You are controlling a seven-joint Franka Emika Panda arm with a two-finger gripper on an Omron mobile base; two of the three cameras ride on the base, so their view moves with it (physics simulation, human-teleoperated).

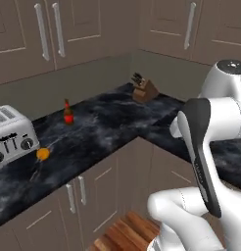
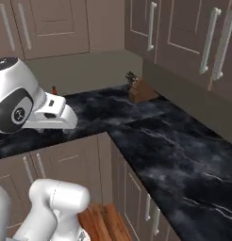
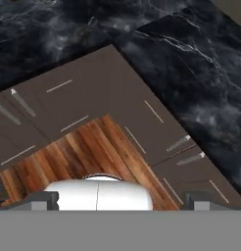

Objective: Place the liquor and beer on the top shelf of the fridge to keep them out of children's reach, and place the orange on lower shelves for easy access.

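Note:
The beer (image 1: pixel 68 113), a slim red bottle with a brown neck, stands upright on the black marble counter (image 1: pixel 108 127) near the back wall. Its tip also peeks over my arm (image 2: pixel 53 89). The orange (image 1: pixel 42 154) lies on the counter just right of the toaster. My gripper (image 3: pixel 122 198) hangs in front of the counter's inner corner, pointing down at the cabinet fronts and wood floor. Its fingertips (image 3: pixel 46 198) stand wide apart, open, with nothing between them. The liquor, the fridge and its shelves are out of view.
A silver toaster (image 1: pixel 10 135) stands at the counter's left end and a wooden knife block (image 1: pixel 144 89) sits in the back corner. Brown wall cabinets (image 1: pixel 68 29) hang above, base cabinets (image 1: pixel 93 196) stand below. The counter bends into an L toward the right (image 2: pixel 184 150).

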